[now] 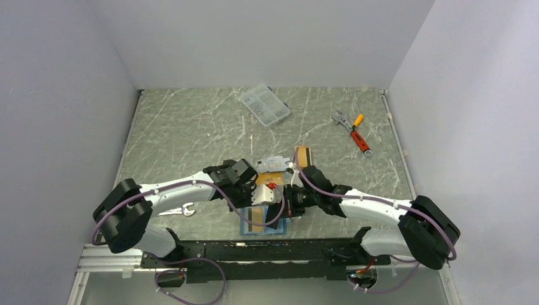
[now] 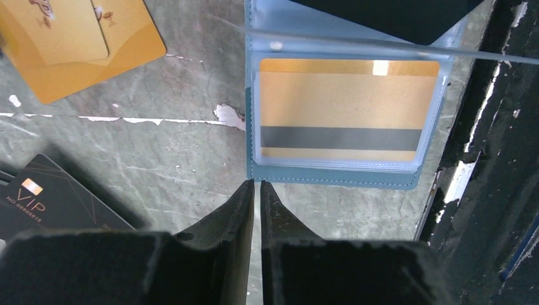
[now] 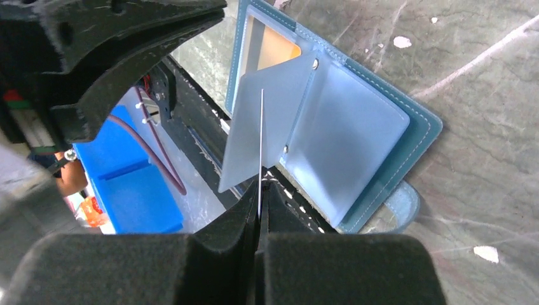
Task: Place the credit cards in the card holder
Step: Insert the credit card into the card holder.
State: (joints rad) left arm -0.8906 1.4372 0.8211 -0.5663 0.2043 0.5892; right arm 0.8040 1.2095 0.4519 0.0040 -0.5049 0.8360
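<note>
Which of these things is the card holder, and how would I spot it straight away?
Look at the near edge of the table, between the two arms. The card holder lies open there, a teal-blue wallet with clear sleeves. Unlike the loose gold cards nearby, it has an orange-gold card with a dark stripe already tucked inside.

Counts: 1 teal card holder point(image 2: 330, 175), open, with 1 gold striped card point(image 2: 340, 108) in its sleeve. 2 more gold cards point(image 2: 82, 44) overlapping on the tabletop point(image 2: 159, 159), 1 black VIP card point(image 2: 51, 203). Overhead: 1 clear compartment box point(image 1: 264, 105), 1 adjustable wrench point(image 1: 341, 118), 1 orange-handled screwdriver point(image 1: 357, 121), 1 open-end spanner point(image 1: 181, 210). Cards by the arms too hidden to count.
</note>
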